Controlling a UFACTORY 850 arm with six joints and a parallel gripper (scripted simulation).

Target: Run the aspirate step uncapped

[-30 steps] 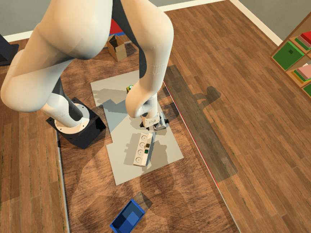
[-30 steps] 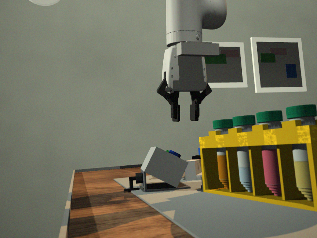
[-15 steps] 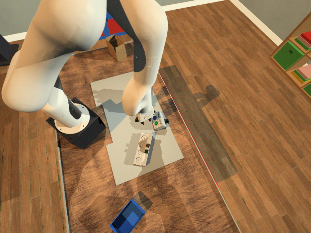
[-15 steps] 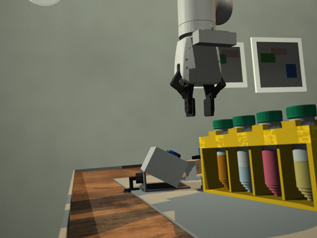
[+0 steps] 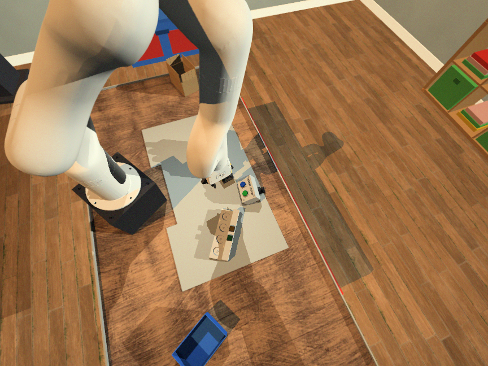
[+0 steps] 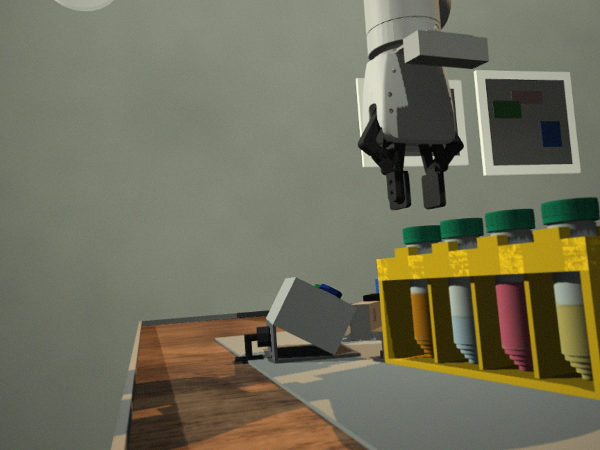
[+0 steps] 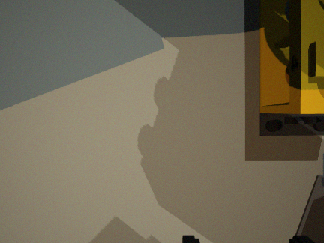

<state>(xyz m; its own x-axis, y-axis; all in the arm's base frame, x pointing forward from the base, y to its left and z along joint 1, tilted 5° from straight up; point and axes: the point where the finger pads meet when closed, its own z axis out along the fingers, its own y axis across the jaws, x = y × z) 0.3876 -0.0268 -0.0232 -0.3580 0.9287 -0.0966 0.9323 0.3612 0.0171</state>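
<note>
My gripper is open and empty. It hangs a little above and just left of the leftmost green cap in the exterior view. The yellow decapping rack holds several tubes, and each has a green cap on it. In the wrist view the rack's end fills the upper right. The cap tray lies on the mat, all its nests are bare, and both its lamps look dark. The key housing carries the blue key and the green key.
The arm's links cover the rack in the top view. A grey mat lies under the stations. A blue bin stands at the table's near end and a cardboard box at the far end. The arm's base is to the left.
</note>
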